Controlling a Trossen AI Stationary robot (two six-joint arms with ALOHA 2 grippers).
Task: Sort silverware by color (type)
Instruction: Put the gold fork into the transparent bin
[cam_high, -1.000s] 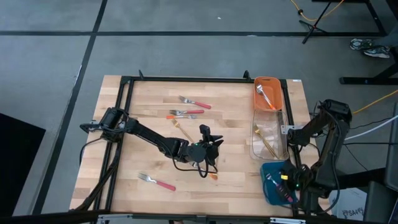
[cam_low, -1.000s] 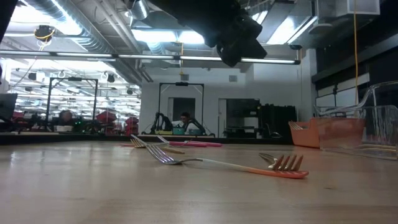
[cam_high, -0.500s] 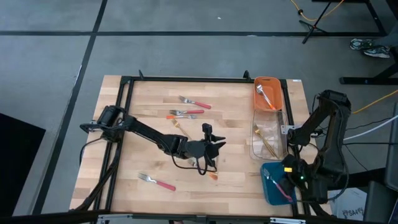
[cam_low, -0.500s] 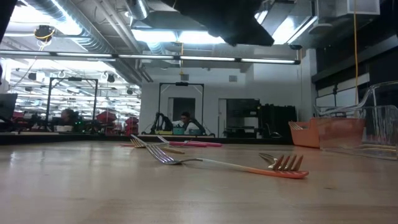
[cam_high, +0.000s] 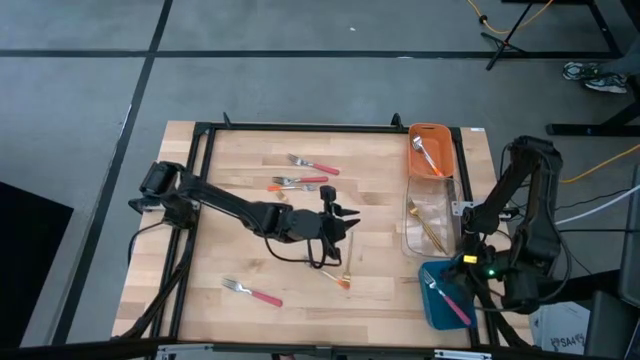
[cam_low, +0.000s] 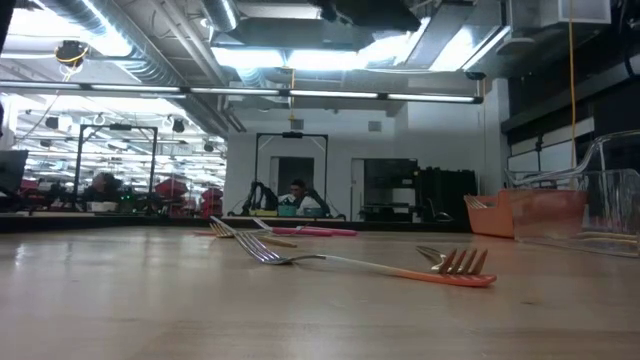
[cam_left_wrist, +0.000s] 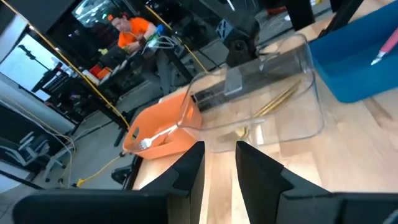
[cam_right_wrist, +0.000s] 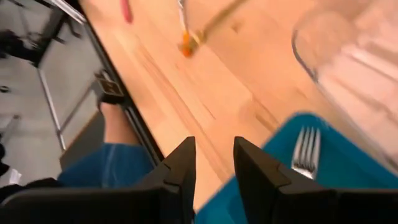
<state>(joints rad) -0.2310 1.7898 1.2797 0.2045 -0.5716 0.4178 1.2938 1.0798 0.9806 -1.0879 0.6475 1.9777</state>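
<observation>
Silverware lies on the wooden table: a pink-handled fork (cam_high: 312, 165), two forks (cam_high: 295, 183), a gold one (cam_high: 291, 206), a pink-handled fork (cam_high: 252, 292) near the front, and orange-handled forks (cam_high: 336, 279) (cam_low: 372, 266). My left gripper (cam_high: 340, 218) (cam_left_wrist: 219, 149) hangs above mid-table, open by a narrow gap, with nothing between its fingers. My right gripper (cam_high: 465, 268) (cam_right_wrist: 214, 155) hovers at the blue bin's (cam_high: 443, 300) corner, slightly open and empty. A fork (cam_right_wrist: 305, 152) rests in that bin.
An orange bin (cam_high: 428, 150) holding a silver utensil (cam_left_wrist: 155, 138) and a clear bin (cam_high: 432, 225) holding a gold one (cam_left_wrist: 277, 99) stand along the right edge, beyond the blue bin. A black frame (cam_high: 300, 127) borders the table. A person sits far off (cam_left_wrist: 134, 31).
My left gripper has risen, leaving the low view's top, and drifted slightly toward the far edge. My right gripper has lifted above the blue bin and tipped. The forks on the table have stayed put.
</observation>
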